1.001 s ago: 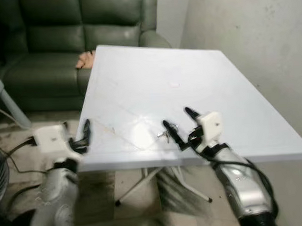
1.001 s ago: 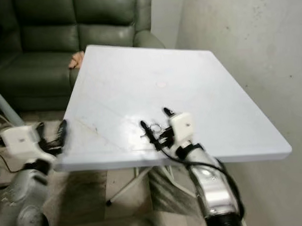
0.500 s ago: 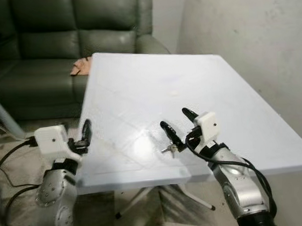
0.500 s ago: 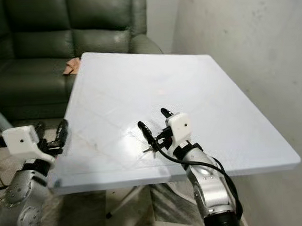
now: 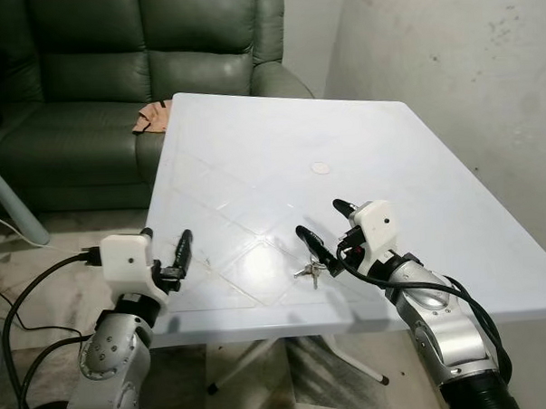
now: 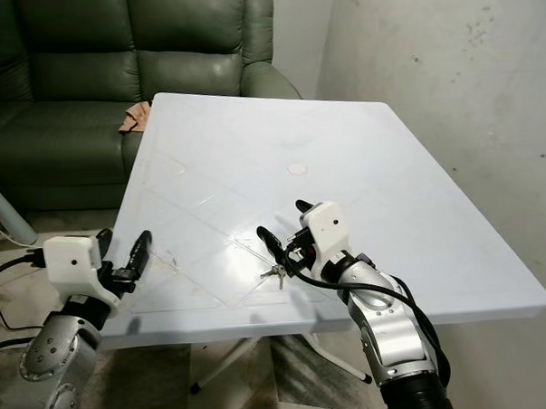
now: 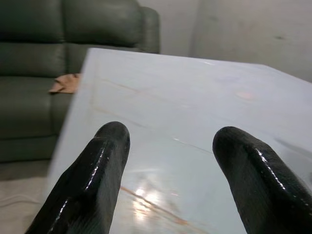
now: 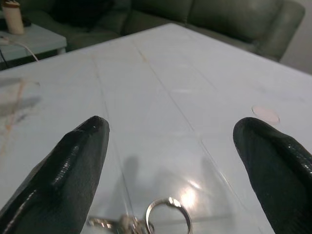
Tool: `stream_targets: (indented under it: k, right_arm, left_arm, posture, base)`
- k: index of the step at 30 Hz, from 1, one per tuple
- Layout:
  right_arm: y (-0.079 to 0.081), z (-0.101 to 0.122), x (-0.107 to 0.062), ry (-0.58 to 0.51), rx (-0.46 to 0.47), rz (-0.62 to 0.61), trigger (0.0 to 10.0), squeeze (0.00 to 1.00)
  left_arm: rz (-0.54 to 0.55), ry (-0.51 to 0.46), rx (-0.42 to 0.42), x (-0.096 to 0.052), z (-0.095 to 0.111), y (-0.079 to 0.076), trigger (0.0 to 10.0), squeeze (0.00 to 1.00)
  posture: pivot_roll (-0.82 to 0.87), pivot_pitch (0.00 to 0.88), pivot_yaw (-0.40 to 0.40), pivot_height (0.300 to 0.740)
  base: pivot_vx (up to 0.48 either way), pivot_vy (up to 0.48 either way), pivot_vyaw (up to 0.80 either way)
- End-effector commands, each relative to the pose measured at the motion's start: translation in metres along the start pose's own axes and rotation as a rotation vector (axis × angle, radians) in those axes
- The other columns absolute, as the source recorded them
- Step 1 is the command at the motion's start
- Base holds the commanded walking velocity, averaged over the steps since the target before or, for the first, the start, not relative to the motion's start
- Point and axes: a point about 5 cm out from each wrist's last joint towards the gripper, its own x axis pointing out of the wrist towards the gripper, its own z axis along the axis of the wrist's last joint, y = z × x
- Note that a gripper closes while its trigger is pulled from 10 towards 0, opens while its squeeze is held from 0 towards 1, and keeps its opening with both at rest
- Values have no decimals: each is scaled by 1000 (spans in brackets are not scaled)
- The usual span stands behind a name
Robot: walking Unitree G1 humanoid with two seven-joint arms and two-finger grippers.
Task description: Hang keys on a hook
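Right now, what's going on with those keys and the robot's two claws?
Right gripper open, poised over the keys on the white table. Left gripper open at the table's near edge. No hook in sight.

Silver arms, black-fingered right pincer (image 5: pixel 327 229).

Head cameras are looking down over the tabletop (image 5: pixel 253 160); both wrist cameras are skimming low across that same surface, facing the sofa (image 5: pixel 113 76).
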Motion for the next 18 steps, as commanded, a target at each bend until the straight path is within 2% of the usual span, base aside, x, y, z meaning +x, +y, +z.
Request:
stream_targets:
  k: [1,7,18]
  right_arm:
    - [-3,-4,-1,43,2,-29,10000,0]
    - [3,-18,-5,139,40,-60,10000,0]
    - [6,-22,-6,173,42,-93,10000,0]
  left_arm:
    - [-33,-7,26,-1,4,-7,10000,0]
    - [-74,7,42,-4,1,-18,10000,0]
    - [-107,27,47,-8,-3,-28,10000,0]
  posture:
    - [-57,0,-96,740]
    - [-49,0,-109,740]
    - [-55,9,-103,740]
  base:
    - [0,0,0]
    - [0,0,0]
    - [0,0,0]
